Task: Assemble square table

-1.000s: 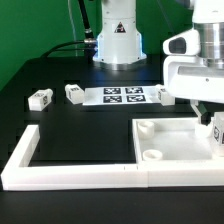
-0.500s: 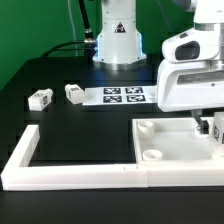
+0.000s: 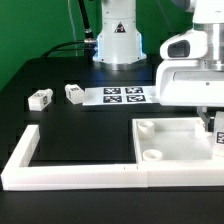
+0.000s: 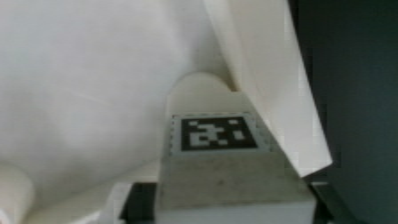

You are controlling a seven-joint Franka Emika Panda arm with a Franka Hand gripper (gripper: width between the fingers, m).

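The square tabletop (image 3: 170, 138) is a white slab with a raised rim and round corner sockets, lying at the exterior view's right against the border wall. My gripper (image 3: 216, 128) hangs over its far right part, shut on a white tagged leg (image 3: 219, 139). In the wrist view the leg (image 4: 217, 135) stands between my dark fingers (image 4: 139, 202), its tag facing the camera, with the tabletop's rim (image 4: 267, 80) beside it. Two more tagged legs (image 3: 39, 98) (image 3: 75, 92) lie on the black table at the left. A fourth leg is out of view.
The long white L-shaped border wall (image 3: 60, 170) runs along the front and up the left side. The marker board (image 3: 125, 96) lies at the back centre. The robot base (image 3: 117, 40) stands behind it.
My hand has stayed over the tabletop's right part, with the leg now held. The two loose legs have not moved.
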